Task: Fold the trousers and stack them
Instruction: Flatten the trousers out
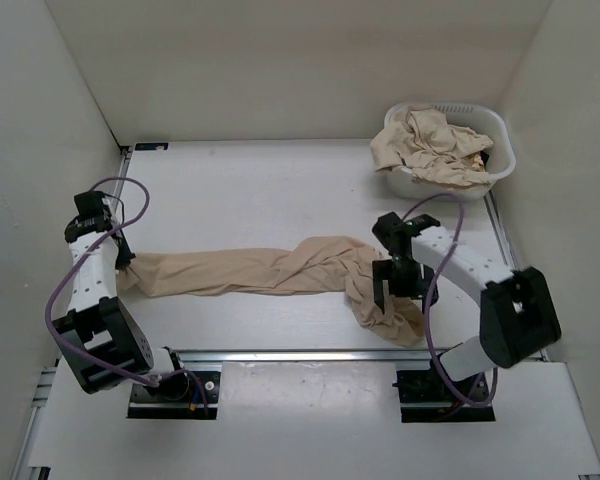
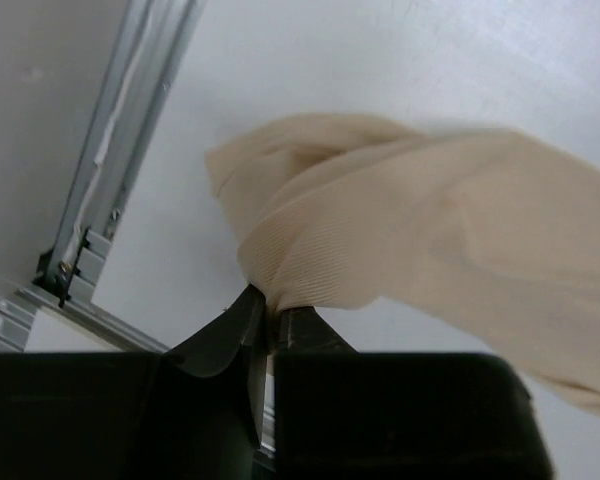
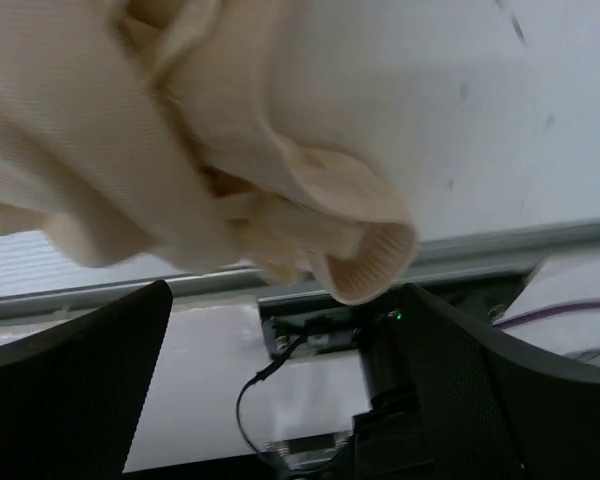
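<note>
My left gripper (image 2: 265, 316) is pinched shut on one end of the trousers (image 1: 250, 270), close to the left edge of the table (image 1: 230, 190). The cloth bunches right where the fingertips meet. My right gripper (image 1: 390, 285) stands wide open over the other end. A rolled cuff of cloth hangs between the spread fingers (image 3: 90, 380), but neither one presses on it, so that side holds nothing.

The trousers lie as a long, twisted rope across the middle of the table, from the left edge toward the right. Near the right they swell into a crumpled heap that sags toward the near edge. Nothing lies flat, and I cannot tell the two legs apart.

I judge the task barely begun. One pair is out and pulled lengthwise, but it is neither spread nor folded, and no stack exists anywhere. The basket (image 1: 500, 160) in the far right corner holds more clothes (image 1: 430, 145), heaped over its rim. Spreading, folding and stacking all remain, for this pair and for the rest.
</note>
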